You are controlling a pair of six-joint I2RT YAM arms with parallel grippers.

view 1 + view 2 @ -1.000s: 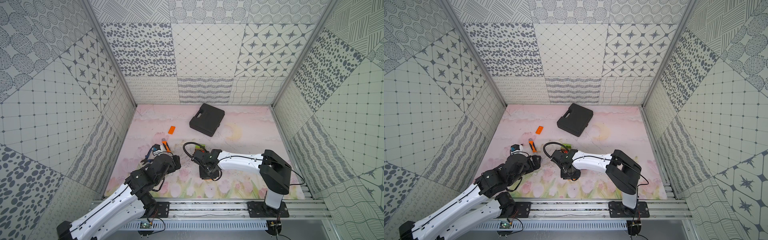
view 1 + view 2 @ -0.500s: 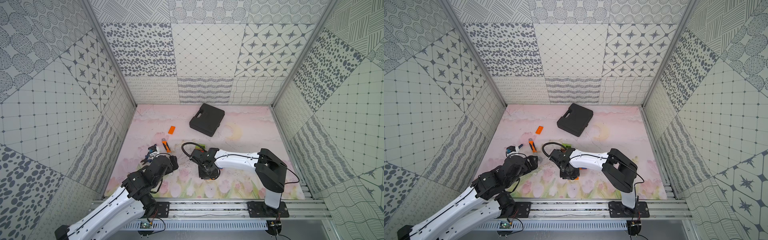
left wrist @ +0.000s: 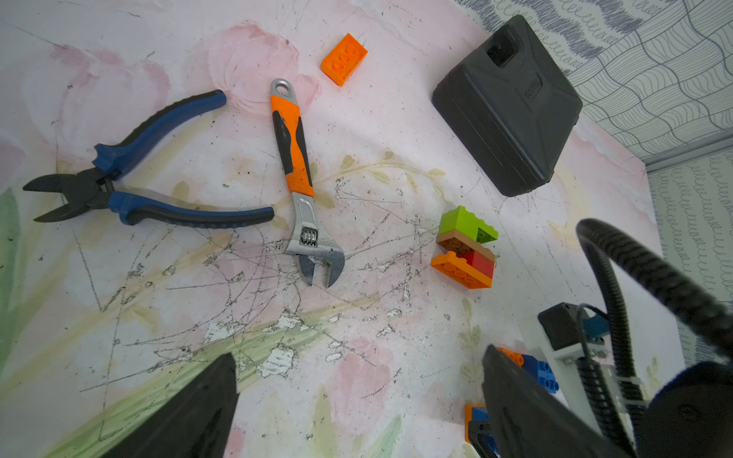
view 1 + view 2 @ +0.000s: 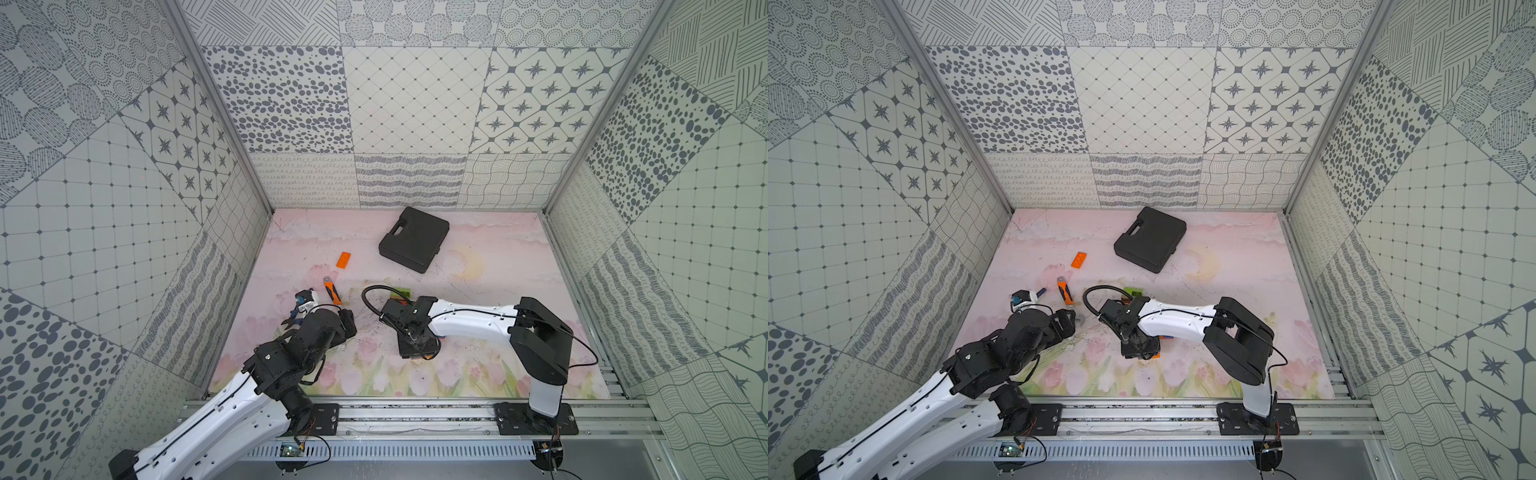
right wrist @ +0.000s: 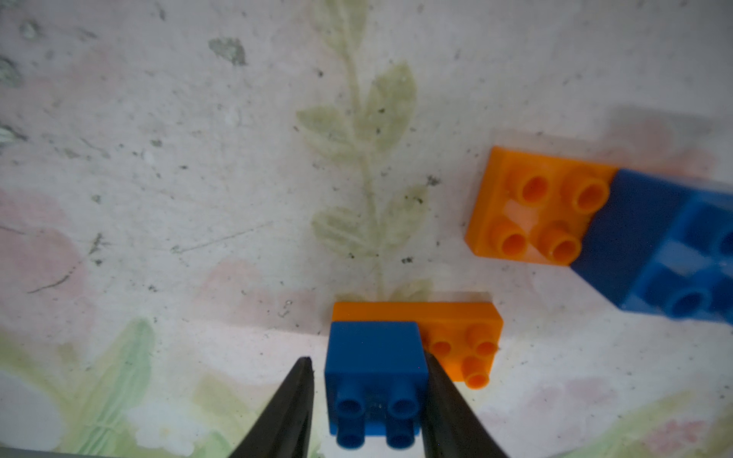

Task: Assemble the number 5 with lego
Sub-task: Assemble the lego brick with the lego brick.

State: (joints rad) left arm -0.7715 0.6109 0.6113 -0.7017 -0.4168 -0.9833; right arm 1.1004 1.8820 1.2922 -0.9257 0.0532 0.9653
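Blue brick [image 5: 375,368] sits on an orange brick [image 5: 456,317] between the slightly parted right jaws; left jaws gape empty. Other stacks [image 3: 466,250] apparently await joining.

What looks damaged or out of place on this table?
The mat is scratched, and its print has flaked off in white patches near the wrench head. One orange brick lies alone, apart from the stacked bricks.

We see a black case [image 3: 503,107] on the floral mat [image 3: 198,309], well apart from blue-handled pliers [image 3: 95,189] just beside an orange-handled wrench [image 3: 295,158].
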